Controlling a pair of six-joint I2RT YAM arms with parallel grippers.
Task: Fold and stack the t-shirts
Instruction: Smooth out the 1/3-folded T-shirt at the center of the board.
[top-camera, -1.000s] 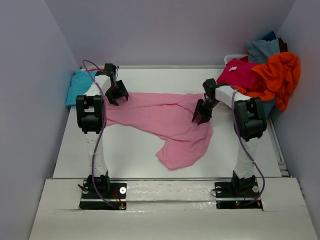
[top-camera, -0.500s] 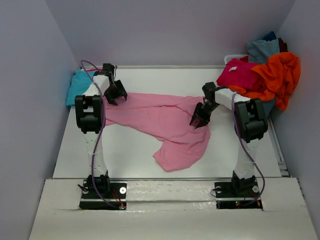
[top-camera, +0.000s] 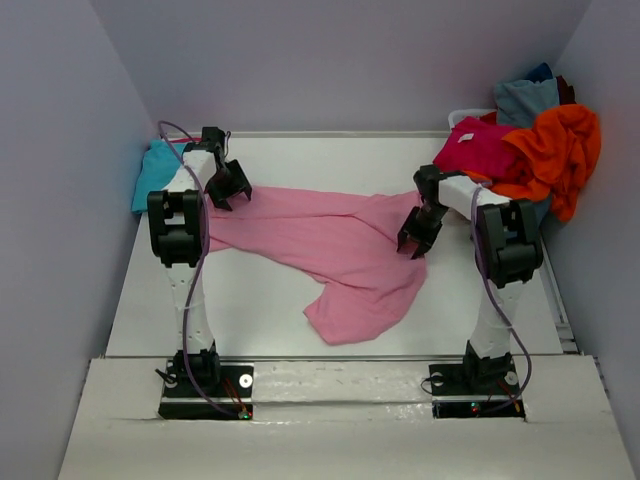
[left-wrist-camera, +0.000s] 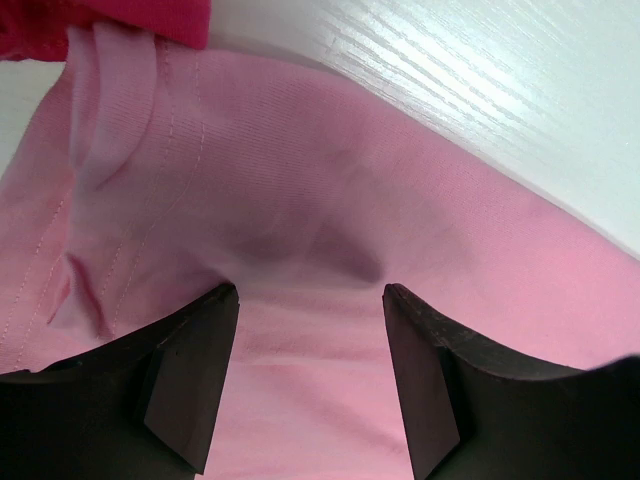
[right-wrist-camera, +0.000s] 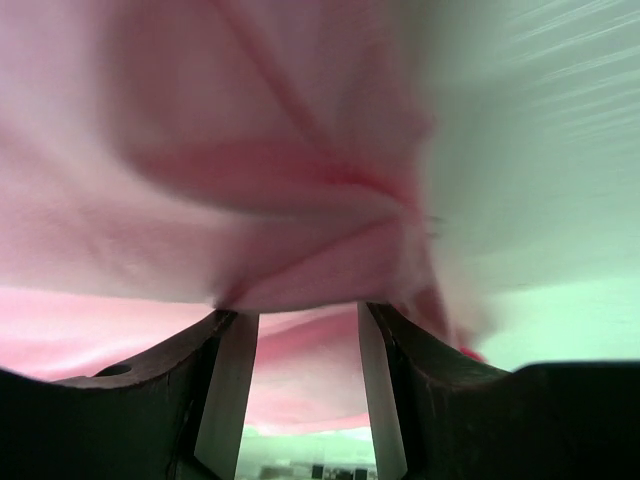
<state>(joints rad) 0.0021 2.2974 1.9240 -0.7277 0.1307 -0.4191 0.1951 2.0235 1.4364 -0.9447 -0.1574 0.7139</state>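
A heap of soft shirts is sitting at the far right corner: a magenta cloth shirt (top-camera: 478, 148) in front, a rumpled orange cloth shirt (top-camera: 560, 150) spilling over the edge beside it, and a grey-blue cloth shirt (top-camera: 525, 98) piled behind them. The rim of a white container (top-camera: 465, 116) is peeking out from under the heap. At the far left corner a turquoise cloth shirt (top-camera: 155, 172) is lying against the wall, just behind the left arm. Neither heap is getting in the way of the arms.

All this is resting on a white counter (top-camera: 300, 160) with a faint wood grain, and plain pale lavender-grey walls (top-camera: 60, 150) are closing it in on three sides.

The light pink cloth t-shirt (top-camera: 330, 245) is lying unfolded across the middle of the counter, its long axis running left to right from one arm to the other. One loose end is trailing toward the near edge, right of centre.

The left tool (top-camera: 230, 188) is hovering over the shirt's left end with its jaws standing wide – the cloth is passing under them, not gripped. The right tool (top-camera: 418, 240) is part open over a bunched fold at the shirt's right end, and creases are radiating from its fingertips.
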